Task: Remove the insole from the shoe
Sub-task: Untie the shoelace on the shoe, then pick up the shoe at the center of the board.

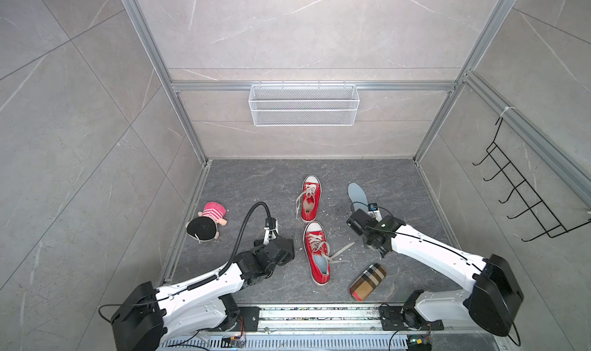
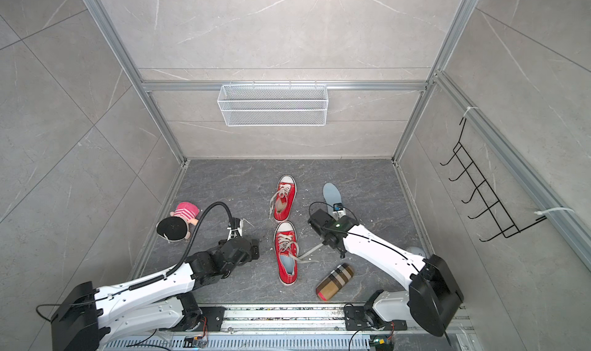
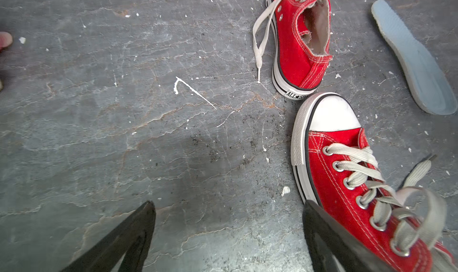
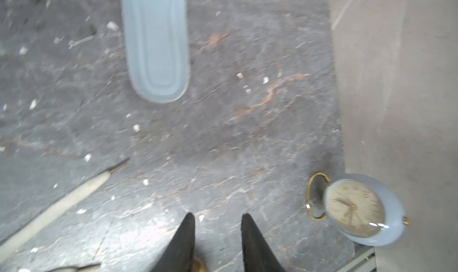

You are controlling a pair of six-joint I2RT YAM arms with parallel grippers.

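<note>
1. The nearer red canvas low-top sneaker with a white rubber toe cap [image 1: 316, 253] lies on the grey stone-look floor [image 3: 124, 134] just beside the left gripper [image 3: 228, 203], on its right-hand side. Its long axis runs the same way the fingers reach, with the toe ahead of the tips and the heel back toward the arm. Whether a finger touches its sidewall I cannot tell.
2. The farther red canvas sneaker [image 1: 311, 199] sits ahead of the left gripper, heel nearly against the nearer toe cap. Its opening shows only pale lining.
3. A loose light-blue foam insole [image 4: 156, 42] lies flat ahead of the right gripper [image 4: 217, 215], apart from the tips. Its long axis points away from them, cupped heel end nearest.
4. A second light-blue insole [image 1: 321, 264] shows inside the nearer sneaker's opening, behind the left fingertips. It is probably light, thin and floppy, bending rather than lifting flat. The exposed heel edge looks the best pinch, drawn up and back.
5. The left gripper gapes wide and holds nothing.
6. The right gripper stands partly apart, with bare floor between its jaws.
</note>
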